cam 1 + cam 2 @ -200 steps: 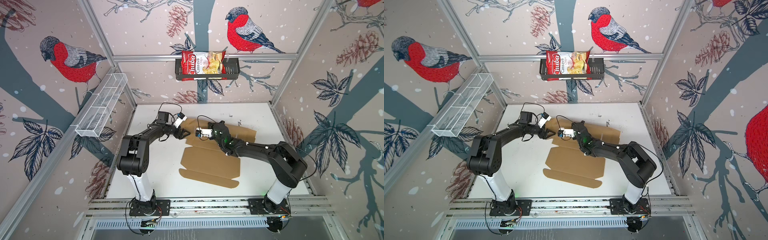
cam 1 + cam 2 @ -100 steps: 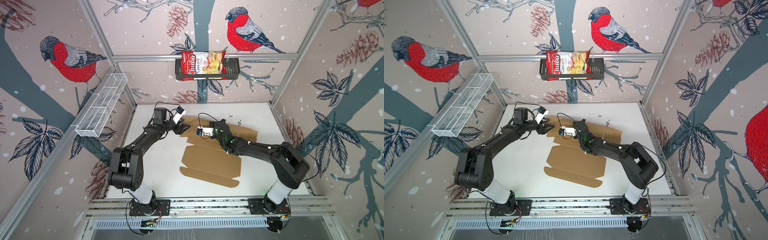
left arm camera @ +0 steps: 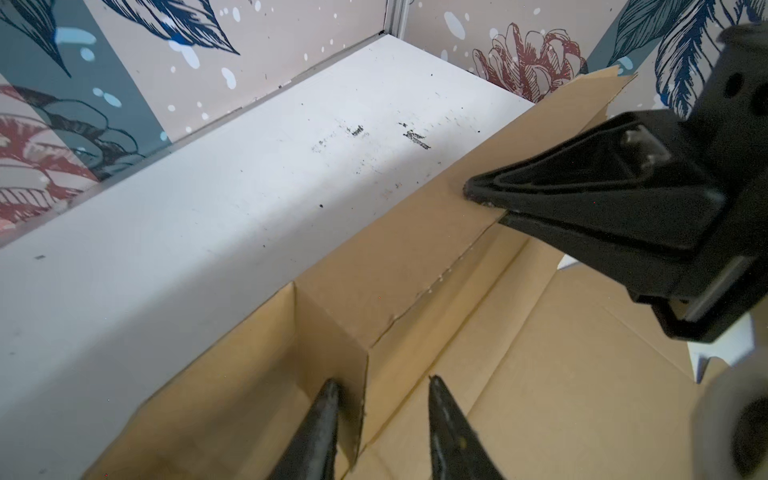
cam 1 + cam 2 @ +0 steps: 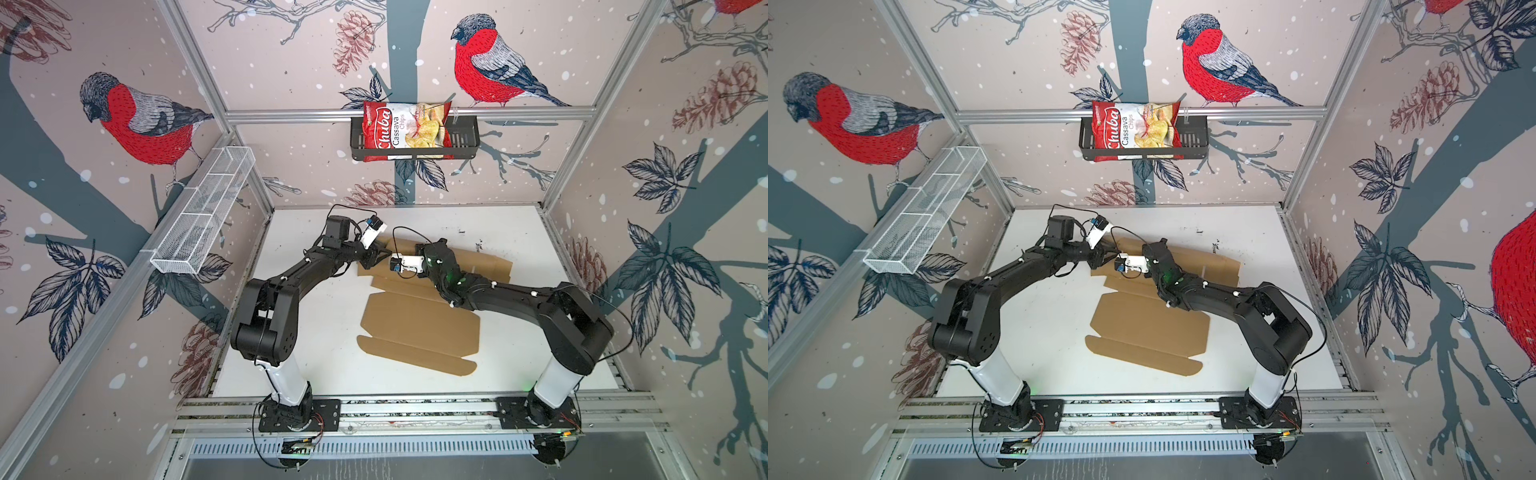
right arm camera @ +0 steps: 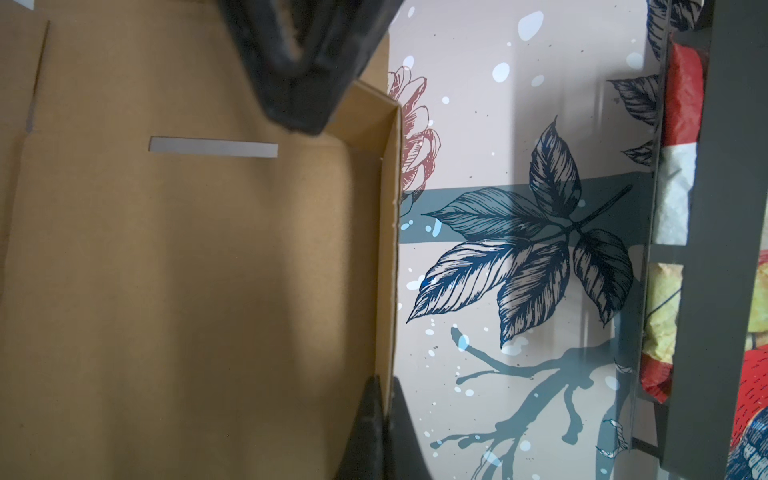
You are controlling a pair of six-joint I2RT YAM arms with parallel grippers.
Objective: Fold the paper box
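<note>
Two sets of fingers worked the far edge of the paper box (image 4: pixel 419 320), a brown corrugated die-cut sheet. It lay mostly flat on the white table (image 4: pixel 332 316) between the arms, with only its far wall (image 5: pixel 388 249) raised. The right fingers (image 5: pixel 374 415) were closed tight on the top edge of that wall, one on each face. The left fingers (image 3: pixel 322 424) stood partly open astride the corner flap (image 3: pixel 332 332) at the wall's end, with a gap showing, so a firm grip there could not be confirmed. Judged from its thin section and scored lines, the sheet should be light and stiff across each panel but hinge readily along the creases. An unheld panel would probably spring back toward flat. The surface looked matt, so slip should be low, though hard pinching could crush the fluting. Hold should be taken on free panel edges close to a crease, never across a slot (image 5: pixel 214 147).
</note>
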